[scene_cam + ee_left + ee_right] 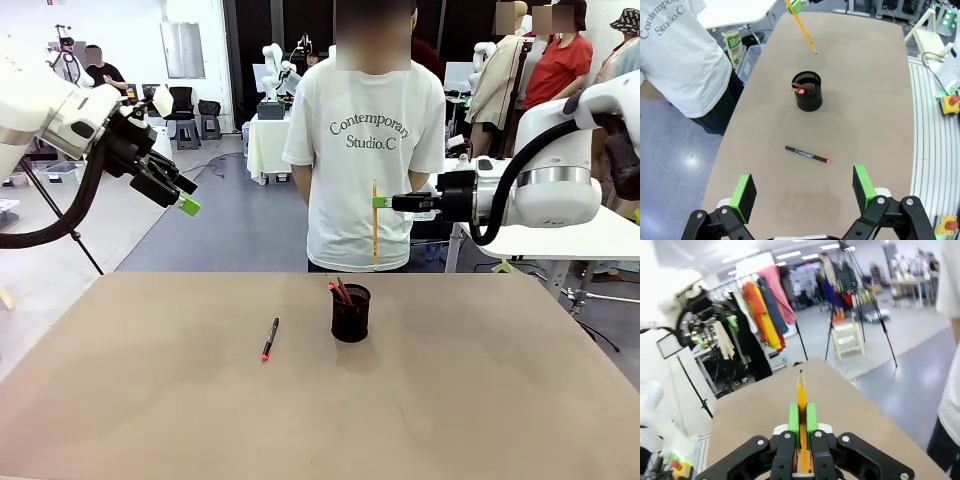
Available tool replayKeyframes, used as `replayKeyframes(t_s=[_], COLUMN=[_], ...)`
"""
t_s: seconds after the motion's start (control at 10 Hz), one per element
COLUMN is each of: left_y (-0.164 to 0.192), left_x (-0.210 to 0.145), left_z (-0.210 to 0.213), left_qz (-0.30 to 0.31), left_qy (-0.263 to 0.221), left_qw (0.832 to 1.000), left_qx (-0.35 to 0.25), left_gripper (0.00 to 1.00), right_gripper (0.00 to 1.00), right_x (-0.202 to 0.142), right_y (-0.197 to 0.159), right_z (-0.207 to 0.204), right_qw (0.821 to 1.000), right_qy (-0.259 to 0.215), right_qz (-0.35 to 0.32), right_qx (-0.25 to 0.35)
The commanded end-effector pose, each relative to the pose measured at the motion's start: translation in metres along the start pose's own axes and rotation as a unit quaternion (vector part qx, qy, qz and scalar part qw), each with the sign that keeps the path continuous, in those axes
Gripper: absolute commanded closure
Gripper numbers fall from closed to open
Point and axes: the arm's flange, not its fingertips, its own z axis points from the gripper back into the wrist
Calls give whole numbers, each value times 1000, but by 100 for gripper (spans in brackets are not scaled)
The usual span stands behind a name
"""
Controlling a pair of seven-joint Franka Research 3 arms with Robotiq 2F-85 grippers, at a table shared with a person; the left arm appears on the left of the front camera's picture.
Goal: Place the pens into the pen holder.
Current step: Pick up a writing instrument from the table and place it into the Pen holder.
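Above the table's far middle: right gripper clamped on yellow pencil, upright, tip up. Pen holder sits below, slightly to its left, red pen inside. Black pen lies flat nearby. Left gripper high, jaws apart.

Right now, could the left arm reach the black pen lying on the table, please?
Probably yes: the left tool is raised and open, the black pen lies alone on the table in its view, and the cup stands well apart.
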Motion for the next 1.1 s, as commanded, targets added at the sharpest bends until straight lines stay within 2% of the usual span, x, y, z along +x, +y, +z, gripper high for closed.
replayKeyframes(t_s=[0.0, 0.1, 0.3, 0.5, 1.0], left_y=[-1, -1, -1, -1, -1], left_x=[1, 1, 1, 1, 1], left_z=[2, 2, 2, 2, 2], left_qz=[3, 3, 3, 3, 3], left_qy=[3, 3, 3, 3, 3], left_qw=[1000, 1000, 1000, 1000, 1000], left_qx=[3, 3, 3, 3, 3], left_gripper=[0, 0, 0, 0, 0], right_gripper=[100, 100, 100, 100, 100], right_x=[-17, -23, -34, -41, -68], right_y=[18, 23, 30, 25, 4], right_z=[-6, -12, -20, -28, -37], right_qw=[998, 995, 990, 985, 990], right_qy=[-30, -46, -34, -23, 8], right_qz=[48, 85, 132, 172, 141], right_qx=[38, 32, 22, -13, -16])
